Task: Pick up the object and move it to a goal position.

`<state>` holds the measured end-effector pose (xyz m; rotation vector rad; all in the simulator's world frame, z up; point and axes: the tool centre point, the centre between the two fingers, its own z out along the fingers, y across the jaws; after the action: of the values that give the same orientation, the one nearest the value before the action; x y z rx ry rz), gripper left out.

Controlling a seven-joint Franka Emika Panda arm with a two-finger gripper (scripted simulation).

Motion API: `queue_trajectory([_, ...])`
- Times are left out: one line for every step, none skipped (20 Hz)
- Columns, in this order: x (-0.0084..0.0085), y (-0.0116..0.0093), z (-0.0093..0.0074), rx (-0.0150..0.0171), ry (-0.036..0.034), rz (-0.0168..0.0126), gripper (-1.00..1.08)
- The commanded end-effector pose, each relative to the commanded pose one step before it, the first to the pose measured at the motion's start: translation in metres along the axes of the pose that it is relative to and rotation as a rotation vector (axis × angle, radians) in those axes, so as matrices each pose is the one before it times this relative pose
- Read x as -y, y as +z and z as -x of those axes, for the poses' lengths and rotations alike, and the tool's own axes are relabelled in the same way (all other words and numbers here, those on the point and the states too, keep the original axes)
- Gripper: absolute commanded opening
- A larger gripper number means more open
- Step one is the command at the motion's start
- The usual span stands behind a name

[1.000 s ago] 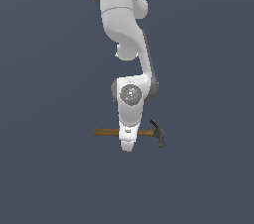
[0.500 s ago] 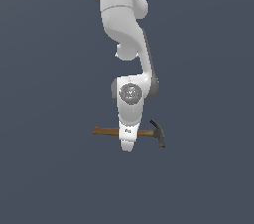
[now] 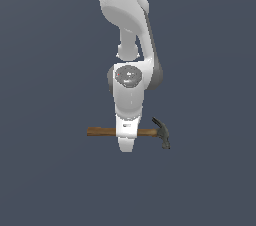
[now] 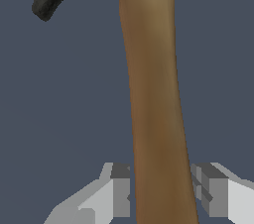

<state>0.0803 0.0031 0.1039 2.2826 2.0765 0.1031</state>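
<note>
In the exterior view, 1 hammer (image 3: 150,132) is seen lying level across the 1 gripper (image 3: 127,145), its brown handle passing behind the white hand and its dark head just beside it on the exterior view's right.

In the wrist view, 2 fingers (image 4: 119,188) are seen flanking the handle; the right pad appears pressed to it, while a narrow gap shows at the left, so a firm grasp cannot be told.

In the exterior view the arm (image 3: 131,30) runs off the top edge, and its white hand covers the middle of the hammer (image 3: 102,131) handle and hides the gripper (image 3: 127,146) fingertips. In the wrist view the hammer head is cut by the frame edge, the handle leaves the frame at both ends, and whether the pads (image 4: 120,188) touch the wood cannot be told.
</note>
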Motion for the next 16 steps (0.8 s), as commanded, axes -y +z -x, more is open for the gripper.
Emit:
queue_trajectory([-0.01601, -0.03956, 0.00219, -0.00557, -0.01122, 0.04177, -1.0])
queue_trajectory([-0.00688, -0.01692, 0.00099, -0.00285, -0.00527, 0.01667, -1.0])
queue_trajectory([-0.00717, -0.01759, 0.00102, -0.00303, -0.00547, 0.01733, -1.0])
queue_trajectory([-0.00737, -0.01806, 0.00103, -0.00318, -0.0056, 0.01779, -1.0])
queue_trajectory([-0.00749, -0.0183, 0.00103, -0.00329, -0.00566, 0.01804, -1.0])
queue_trajectory([-0.00738, -0.01794, 0.00101, -0.0033, -0.00552, 0.01769, -1.0])
queue_trajectory([-0.00721, -0.01741, 0.00098, -0.00326, -0.00532, 0.01719, -1.0])
queue_trajectory([-0.007, -0.01682, 0.00095, -0.00321, -0.00511, 0.01662, -1.0])
queue_trajectory([-0.00675, -0.01617, 0.00091, -0.00314, -0.00489, 0.01599, -1.0])
queue_trajectory([-0.00648, -0.01543, 0.00088, -0.00304, -0.00464, 0.01528, -1.0])
queue_trajectory([-0.00621, -0.01471, 0.00085, -0.00293, -0.00437, 0.01458, -1.0])
queue_trajectory([-0.00597, -0.01397, 0.00084, -0.00282, -0.00407, 0.01387, -1.0])
queue_trajectory([-0.00569, -0.01316, 0.00083, -0.00268, -0.00375, 0.01309, -1.0])
queue_trajectory([-0.00534, -0.01224, 0.0008, -0.00251, -0.00341, 0.0122, -1.0])
queue_trajectory([-0.00485, -0.01101, 0.00074, -0.00227, -0.00302, 0.01098, -1.0])
queue_trajectory([-0.00428, -0.0097, 0.00066, -0.00202, -0.00264, 0.00969, -1.0])
